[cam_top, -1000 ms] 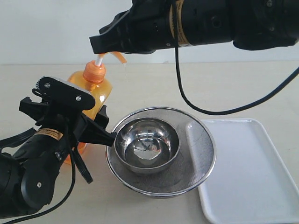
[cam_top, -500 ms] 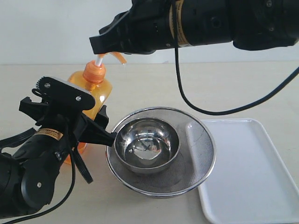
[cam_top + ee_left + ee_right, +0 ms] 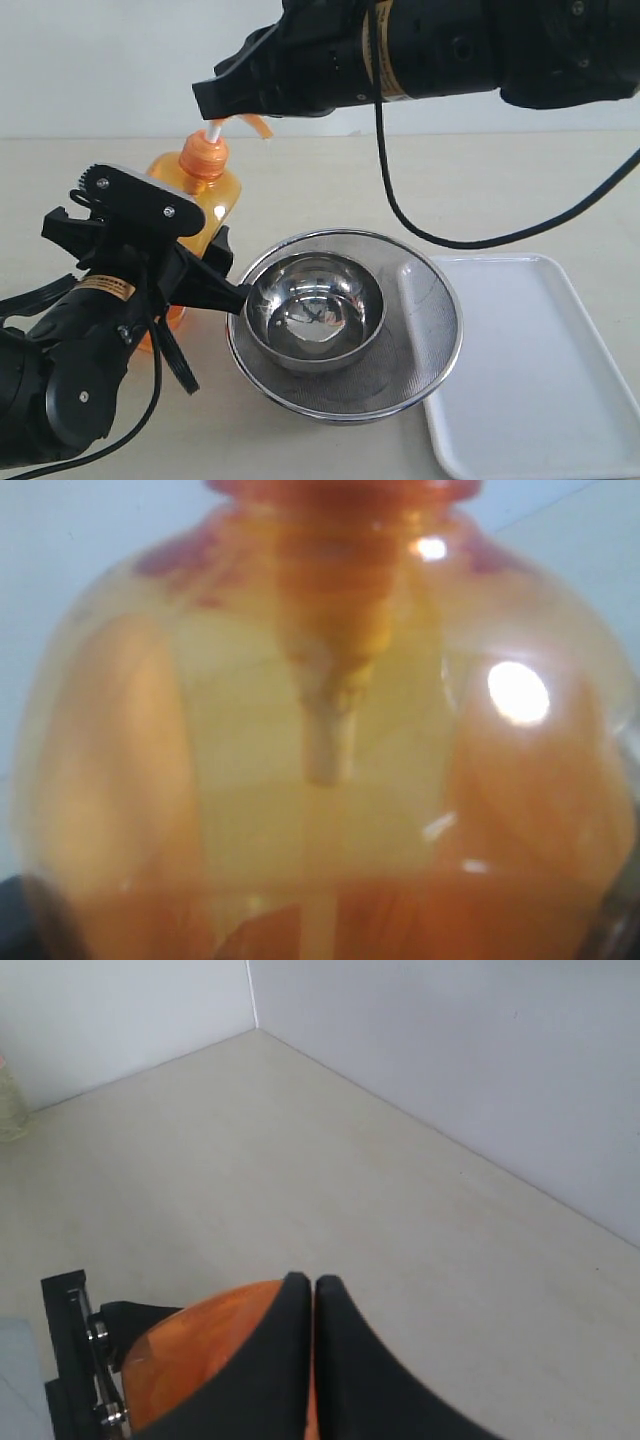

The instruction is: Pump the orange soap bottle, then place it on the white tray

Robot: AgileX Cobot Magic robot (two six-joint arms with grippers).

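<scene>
Status: my left tool (image 3: 195, 258) is clamped round the belly of the orange soap bottle (image 3: 205, 185), which stands tilted on the table (image 3: 330, 190), top leaning to the right. My right tool (image 3: 215, 98), tips pinched together, sits right over the pump head (image 3: 252, 122), so the press goes straight down. Bottle is smooth, rounded, translucent plastic. White tray (image 3: 540, 400) lies beyond the steel mesh strainer (image 3: 430, 335) from my left tool; flat, low rim.

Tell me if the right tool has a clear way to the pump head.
Probably yes: the shut right tool sits right on the pump head of the orange soap bottle, nothing between.
</scene>
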